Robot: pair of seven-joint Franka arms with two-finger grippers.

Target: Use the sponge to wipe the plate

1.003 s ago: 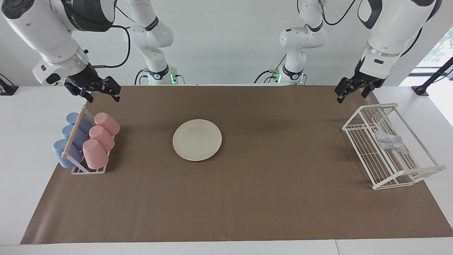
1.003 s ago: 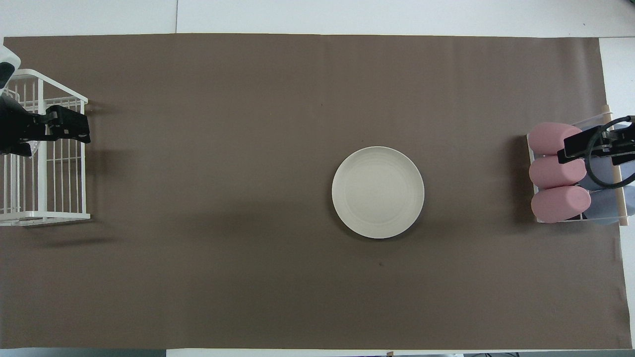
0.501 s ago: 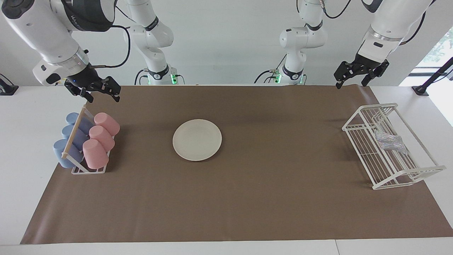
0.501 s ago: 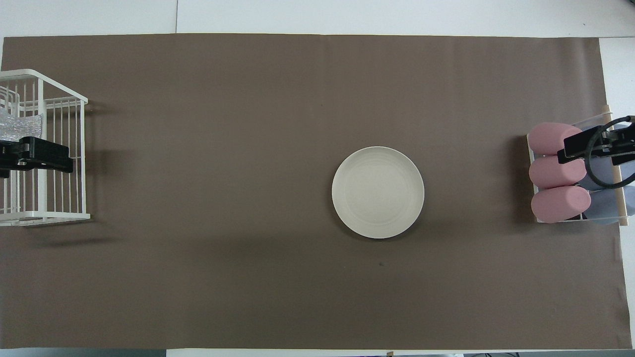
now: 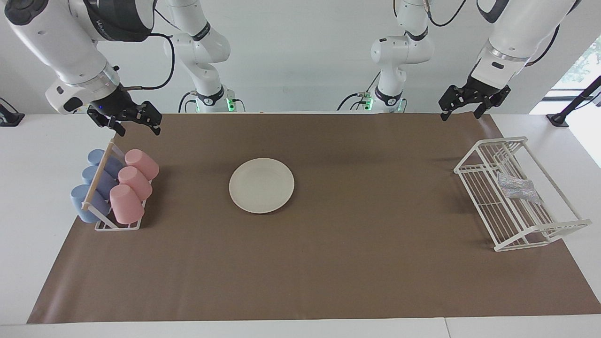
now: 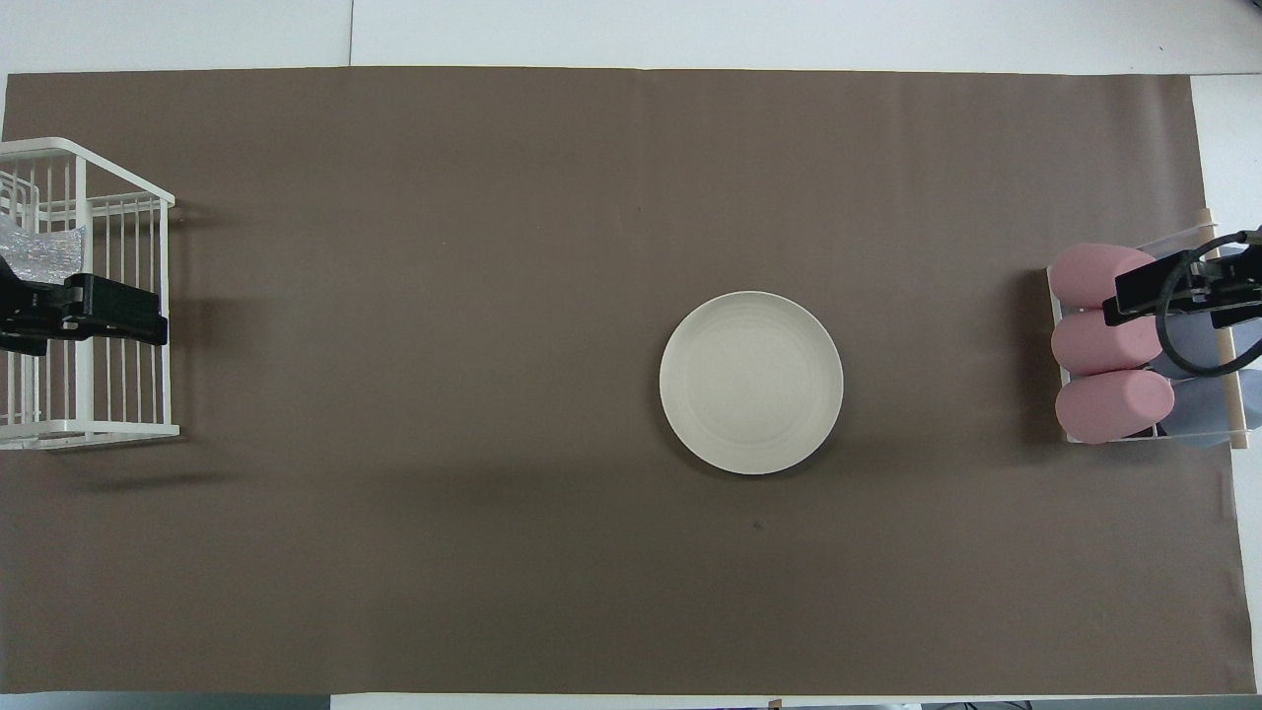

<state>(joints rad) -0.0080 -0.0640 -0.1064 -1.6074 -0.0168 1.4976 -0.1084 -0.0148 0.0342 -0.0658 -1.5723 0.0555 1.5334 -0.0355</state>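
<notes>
Cream plate [image 5: 261, 185], glittery silver sponge [image 5: 517, 188] — pink cups [image 5: 131, 185], brown mat [image 5: 375, 263]

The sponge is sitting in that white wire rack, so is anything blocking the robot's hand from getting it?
Only the wire rack itself. The sponge lies inside it, with white bars around it, but nothing covers it from above. The left gripper hangs open, up in the air at that end of the table. The right gripper waits open over the cup rack.

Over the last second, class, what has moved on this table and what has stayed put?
The left gripper moved a little, high up beside the white wire rack, empty, its fingers open. The right gripper barely shifted above the rack of pink and blue cups. The round cream-white plate and the silvery-grey mesh sponge in the wire rack stayed untouched.
</notes>
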